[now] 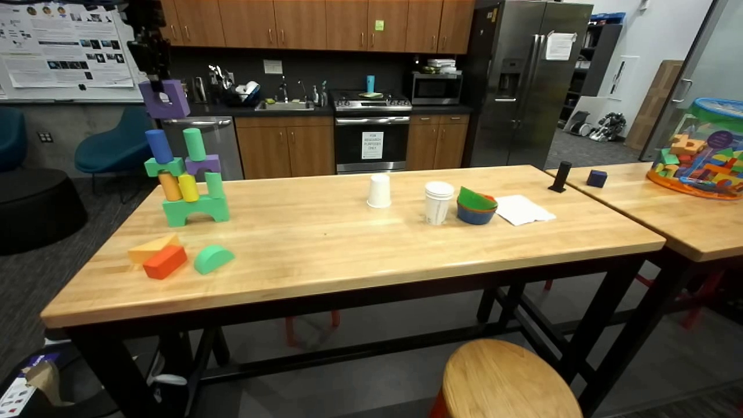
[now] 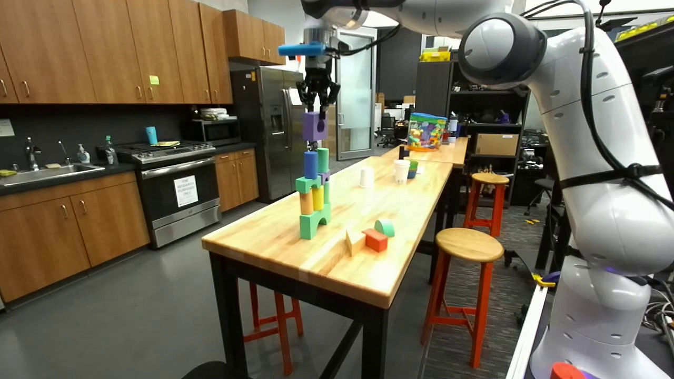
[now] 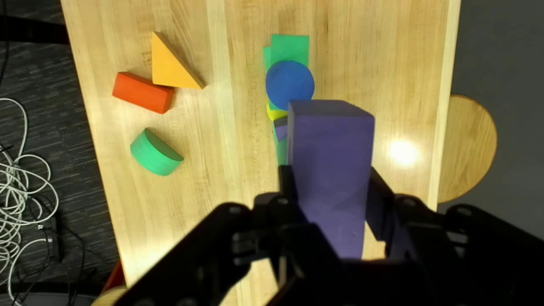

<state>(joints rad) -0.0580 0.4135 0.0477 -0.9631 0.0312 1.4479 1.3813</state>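
Over one end of a long wooden table (image 1: 325,255) arches a white robot arm (image 2: 600,152). Beneath it, visible in both exterior views, stands a tower of stacked blocks (image 1: 188,187), built on a green arch (image 1: 200,204) and topped by a blue cylinder (image 1: 158,146) and a green cylinder (image 1: 194,144) side by side. Above these the gripper (image 3: 330,178) points downward, its jaws clamped on a purple block (image 2: 309,126), which hangs just over the tower without touching it; a rounded opening shows through its side. The grip runs across the block's narrow width, against its two broad faces, and that seems the right place to take hold, with pressure best kept on the solid part above the opening. The block is probably light, fairly stiff with perhaps a little give, not very slippery and unlikely to break; whether foam or wood cannot be told. Smaller pieces lie loose on the table beside the tower: an orange triangular block (image 3: 172,66), a red block (image 3: 143,92) and a green half-round block (image 3: 155,153).
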